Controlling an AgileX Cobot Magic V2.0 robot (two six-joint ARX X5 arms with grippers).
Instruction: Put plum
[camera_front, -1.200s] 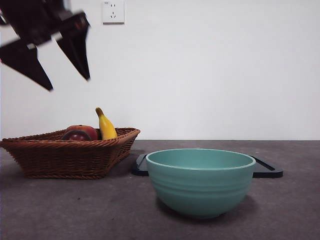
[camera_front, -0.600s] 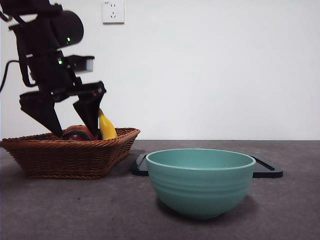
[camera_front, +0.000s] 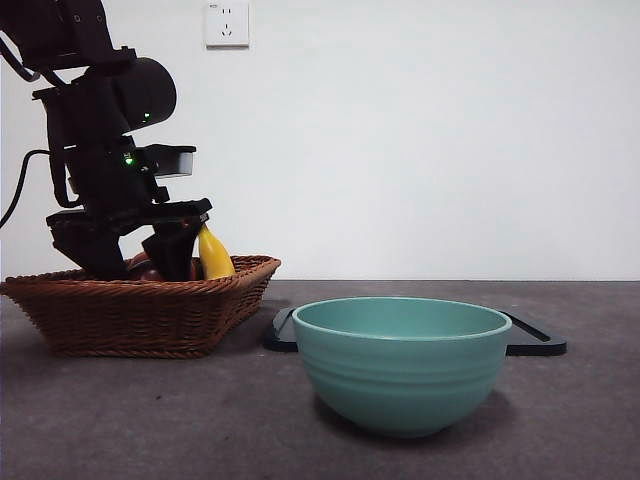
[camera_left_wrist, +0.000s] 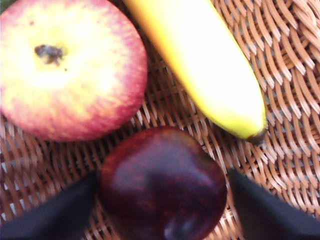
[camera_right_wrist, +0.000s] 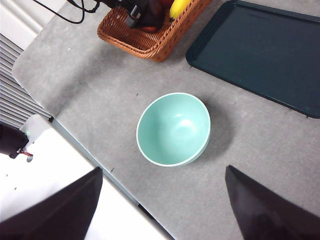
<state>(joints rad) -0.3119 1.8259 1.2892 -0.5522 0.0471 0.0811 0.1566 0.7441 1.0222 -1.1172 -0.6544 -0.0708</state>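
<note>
Early stage, nothing moved yet. The small glossy dark maroon plum (camera_left_wrist: 162, 182) lies on the floor of the brown woven wicker basket (camera_front: 140, 310), next to a red-and-yellow apple-like fruit (camera_left_wrist: 70, 67) and a yellow banana (camera_left_wrist: 200, 60). The plum sits just beside both; whether it touches either cannot be told.

The left gripper (camera_left_wrist: 162, 200) is down in the basket, its two black jaws spread wide, one on each side of the plum. The jaw tips look close to the plum's flanks, but the picture is blurred there, so contact is unclear; no squeeze is visible, and the plum rests on the weave, not lifted. In the front view the same dark arm reaches down into the basket, and the jaw tips are hidden behind the basket rim.

The right gripper (camera_right_wrist: 160, 200) waits high above the table, jaws wide apart, holding nothing.

A glossy turquoise ceramic bowl (camera_front: 400, 360) stands in front, with nothing in it in the right wrist view. A flat dark rectangular tray (camera_right_wrist: 260, 50) lies behind it, also bare.

Judged done: approach and straddling of the plum. Judged left: closing on the plum, lifting it clear of the basket, carrying and releasing it. The task names no target; the bowl or tray seems likely, a guess only.
</note>
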